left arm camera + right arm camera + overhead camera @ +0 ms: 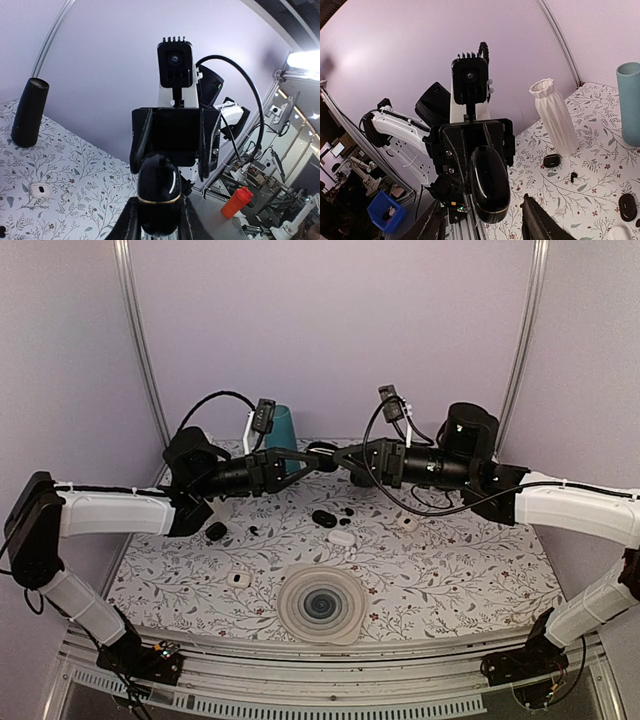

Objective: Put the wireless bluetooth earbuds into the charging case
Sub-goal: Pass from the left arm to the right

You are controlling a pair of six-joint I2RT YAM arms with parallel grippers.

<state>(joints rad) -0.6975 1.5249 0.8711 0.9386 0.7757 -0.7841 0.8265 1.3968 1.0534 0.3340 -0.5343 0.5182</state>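
A glossy black charging case (159,197) with a thin gold band is held in the air over the middle of the table, closed, with my left gripper (159,220) shut on its lower half. My right gripper (481,198) faces it from the other side. Its fingers (538,220) stand open on either side of the same case (490,185), with gaps showing. In the top view the two grippers meet at the case (327,461). A tiny black earbud (573,176) lies on the table, also seen from above as a small black earbud (348,510).
On the flowered table lie another black case (323,518), a white case (341,537), small white pieces (237,579) (407,523) and a black piece (216,531). A round grey dish (320,605) sits near the front. A teal cup (282,428) and a white vase (555,120) stand at the back.
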